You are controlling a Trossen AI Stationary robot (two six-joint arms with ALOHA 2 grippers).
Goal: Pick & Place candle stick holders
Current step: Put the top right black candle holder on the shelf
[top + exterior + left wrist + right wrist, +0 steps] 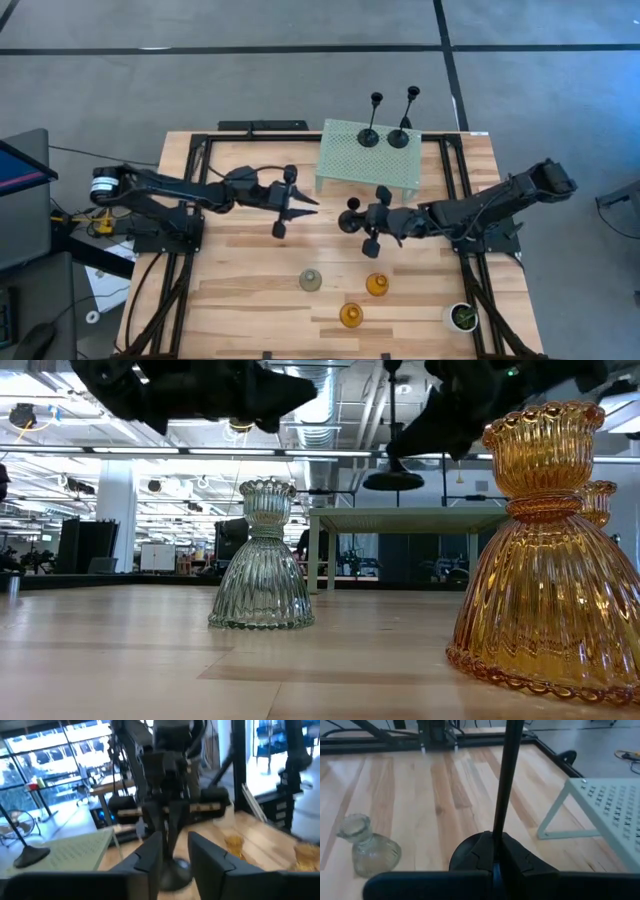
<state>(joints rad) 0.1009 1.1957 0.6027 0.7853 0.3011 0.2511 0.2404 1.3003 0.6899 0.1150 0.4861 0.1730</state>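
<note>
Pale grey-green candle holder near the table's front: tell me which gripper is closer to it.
Roughly even; the left looks marginally closer. The left gripper sits behind the pale grey-green holder, nearly in line with it. The right gripper, shut on a black holder, is behind it and toward the right side.

I'm seeing even, bright overhead light on the table [250, 300], shadows soft. Low down, ceiling strips [200, 450] glare behind; the amber holder [545, 560] glows, slightly soft. My left wrist feed is smeared, its windows [45, 750] blown out.
</note>
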